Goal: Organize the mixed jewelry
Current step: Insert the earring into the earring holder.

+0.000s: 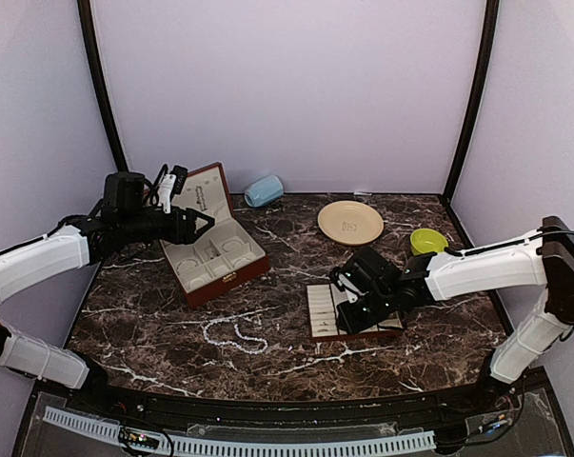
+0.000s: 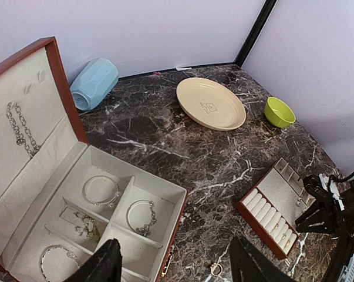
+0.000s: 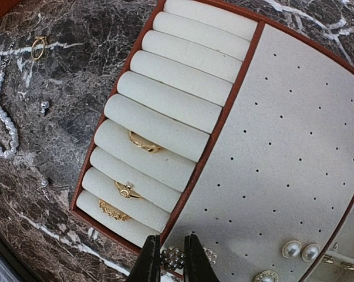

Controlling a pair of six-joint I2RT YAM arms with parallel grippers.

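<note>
My right gripper (image 3: 171, 256) hangs low over the near corner of the cream slotted tray (image 3: 294, 117), shut on a small beaded earring (image 3: 173, 258). Three gold rings (image 3: 144, 143) sit in the tray's roll slots, and pearl studs (image 3: 300, 249) are pinned in its perforated pad. On the marble left of the tray lie the pearl strand (image 3: 3, 126), a loose ring (image 3: 38, 47) and a tiny earring (image 3: 44, 106). My left gripper (image 2: 177, 267) is open and empty, above the front edge of the red-brown box (image 2: 165, 202), which holds bracelets (image 2: 100, 191).
A cream plate (image 1: 350, 222), a green bowl (image 1: 426, 240) and a light blue cup (image 1: 264, 190) lying on its side stand at the back of the table. The box's lid (image 1: 207, 189) stands open with a chain hanging inside. The pearl strand (image 1: 234, 335) lies at front centre.
</note>
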